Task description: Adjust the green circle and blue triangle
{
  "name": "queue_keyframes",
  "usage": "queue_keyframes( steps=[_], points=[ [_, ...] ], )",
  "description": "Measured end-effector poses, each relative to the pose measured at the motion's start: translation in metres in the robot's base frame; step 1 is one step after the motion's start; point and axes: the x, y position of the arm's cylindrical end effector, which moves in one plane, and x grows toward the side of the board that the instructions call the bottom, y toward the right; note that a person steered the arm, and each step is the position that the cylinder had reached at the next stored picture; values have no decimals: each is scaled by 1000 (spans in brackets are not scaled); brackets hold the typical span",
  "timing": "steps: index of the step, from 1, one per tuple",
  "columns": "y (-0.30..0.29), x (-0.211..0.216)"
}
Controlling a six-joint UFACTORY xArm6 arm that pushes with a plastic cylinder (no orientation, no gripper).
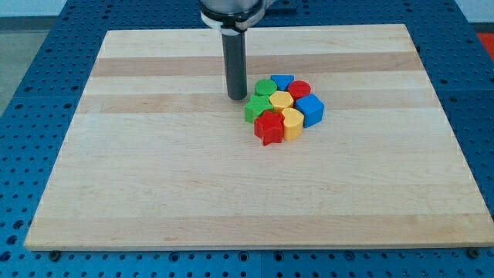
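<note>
My tip (237, 97) rests on the wooden desk (154, 177) just to the view's left of a tight cluster of blocks, close to the green circle (265, 87) but seemingly a hair apart from it; the angle makes it hard to say whether they touch. There is no gripper on this arm, only the bare rod, so nothing is held or clamped.

The green circle sits at the cluster's upper left, with the blue triangle (282, 80) right beside it at the view's top. Packed against them are a red circle (299, 89), a yellow hexagon (280, 100), a green star-like block (256, 109), a blue cube (310, 110), a yellow block (292, 122) and a red star (268, 127).

I judge the approach is done and the push is about to start. The next move calls for a short, careful nudge toward the view's right, kept high enough in the view to catch the green circle and carry into the blue triangle. Since everything is bunched, too long a stroke would likely drag the red circle and yellow hexagon along
</note>
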Motion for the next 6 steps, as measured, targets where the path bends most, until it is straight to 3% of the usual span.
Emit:
queue_keyframes(
  steps=[3,6],
  points=[
    [35,-53],
    [64,-29]
  ],
)
